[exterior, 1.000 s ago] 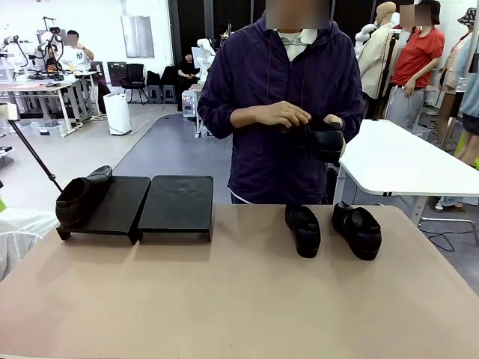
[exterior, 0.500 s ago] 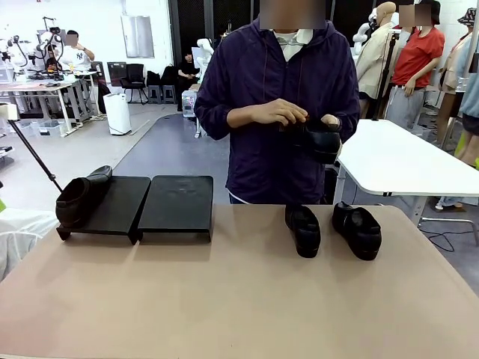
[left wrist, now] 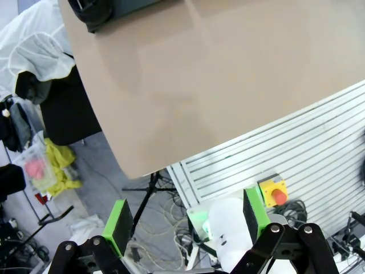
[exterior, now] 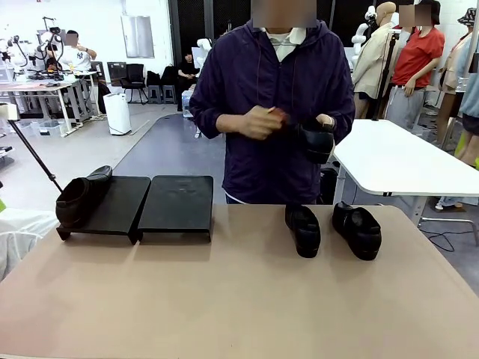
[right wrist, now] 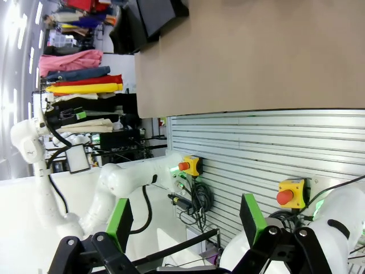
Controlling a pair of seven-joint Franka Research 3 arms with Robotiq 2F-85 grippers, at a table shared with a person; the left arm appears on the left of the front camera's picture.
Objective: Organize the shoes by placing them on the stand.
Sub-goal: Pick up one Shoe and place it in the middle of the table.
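The left hand (left wrist: 186, 220) hangs off the desk's near-left corner. Its green pads are spread wide with nothing between them, and floor, cables and a slatted base lie below. The right hand (right wrist: 185, 222) is spread and empty too, out past the near edge and well apart from every shoe

The desk (exterior: 224, 299) is bare across its near half and middle, from left edge to right edge, so there is open room to move. Toward the far edge, right of centre, two shoes stand side by side with toes pointing at the near edge. The inner shoe (exterior: 303, 230) is closer to the middle. The outer shoe (exterior: 358, 230) is just beside it on the right, with a narrow gap between them and free desk out to the right edge

At the far-left corner sits the stand (exterior: 168, 215). Its left platform (exterior: 123, 208) and right platform (exterior: 179, 196) are set close side by side. A third shoe (exterior: 81, 198) lies tilted along the left platform's outer edge, its heel at the near-left corner. The right platform's top is bare

Beyond the far edge a person (exterior: 262, 82) holds the fourth shoe (exterior: 318, 140) at chest height, above and behind the two shoes on the desk, well apart from both robot hands
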